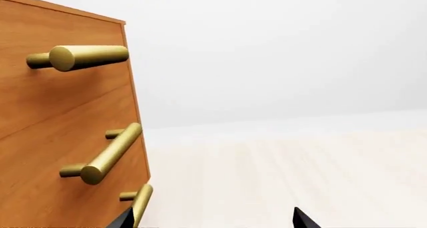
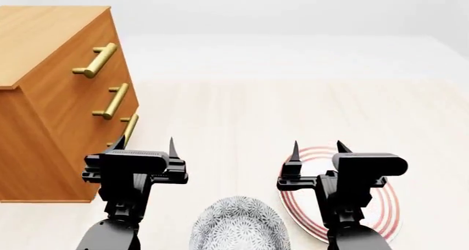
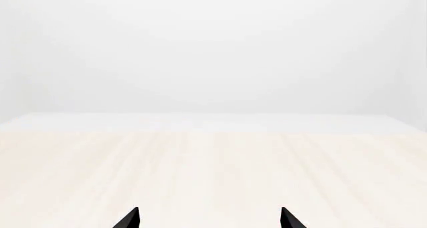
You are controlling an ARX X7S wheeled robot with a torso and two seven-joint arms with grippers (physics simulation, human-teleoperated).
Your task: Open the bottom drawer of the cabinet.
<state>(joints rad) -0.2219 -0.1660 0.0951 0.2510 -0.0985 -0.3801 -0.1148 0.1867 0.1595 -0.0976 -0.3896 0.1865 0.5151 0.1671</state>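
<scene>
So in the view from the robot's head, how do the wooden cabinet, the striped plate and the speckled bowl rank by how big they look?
1. The cabinet, clearly largest.
2. and 3. The striped plate and speckled bowl: unsure. The right claw and its arm hide part of the plate, and the picture's edge cuts off the bowl.

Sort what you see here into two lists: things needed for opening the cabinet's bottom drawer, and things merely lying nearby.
Needed for the job:
- cabinet
- bottom drawer, with its brass handle
- left gripper, jaws open, closest to that handle

Just lying about:
- patterned grey bowl
- red-ringed plate
- right gripper, jaws open, idle above the plate
</scene>
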